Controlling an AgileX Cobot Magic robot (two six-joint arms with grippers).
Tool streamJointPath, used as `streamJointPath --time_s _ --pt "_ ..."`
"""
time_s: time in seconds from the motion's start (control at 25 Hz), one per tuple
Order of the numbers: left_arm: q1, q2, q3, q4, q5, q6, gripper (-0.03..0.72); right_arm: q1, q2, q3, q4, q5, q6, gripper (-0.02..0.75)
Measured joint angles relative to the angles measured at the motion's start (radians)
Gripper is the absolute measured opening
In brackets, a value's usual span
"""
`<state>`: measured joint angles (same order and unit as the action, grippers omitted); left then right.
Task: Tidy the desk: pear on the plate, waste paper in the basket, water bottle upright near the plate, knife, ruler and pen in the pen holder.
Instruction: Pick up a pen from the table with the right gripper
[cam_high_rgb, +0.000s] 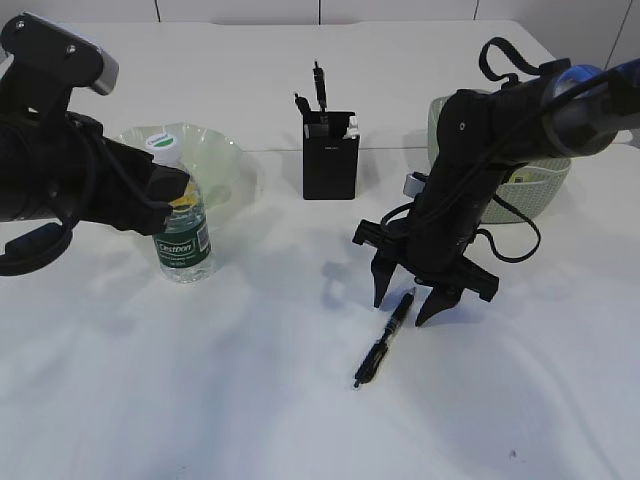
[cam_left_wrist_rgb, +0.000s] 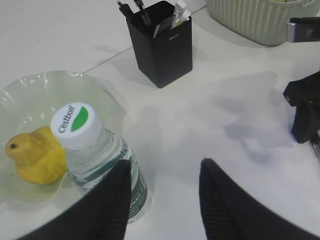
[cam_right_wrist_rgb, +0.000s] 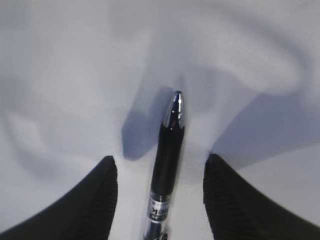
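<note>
Black shiny pen (cam_right_wrist_rgb: 169, 150) with a silver tip, flat on the white desk (cam_high_rgb: 250, 400), between the open, empty fingers of the right claw (cam_high_rgb: 415, 300). Left claw (cam_left_wrist_rgb: 165, 200) half open, close to the upright water bottle (cam_high_rgb: 182, 225), gripping nothing

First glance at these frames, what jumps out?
The right gripper, jaws open, poised straight over a black pen lying on the white desk near the front centre. On the left, the left gripper sits open beside an upright water bottle, just in front of the green plate holding the yellow pear. The black pen holder stands behind at centre with items already in it.
</note>
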<state>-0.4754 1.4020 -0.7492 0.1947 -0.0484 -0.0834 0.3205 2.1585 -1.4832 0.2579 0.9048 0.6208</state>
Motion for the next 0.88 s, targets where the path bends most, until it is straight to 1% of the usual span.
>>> streamJointPath --time_s 0.88 --pt "0.0 0.0 0.0 0.0 -0.014 0.0 0.316 0.0 0.0 0.0 -0.01 -0.005 0.004 0.407"
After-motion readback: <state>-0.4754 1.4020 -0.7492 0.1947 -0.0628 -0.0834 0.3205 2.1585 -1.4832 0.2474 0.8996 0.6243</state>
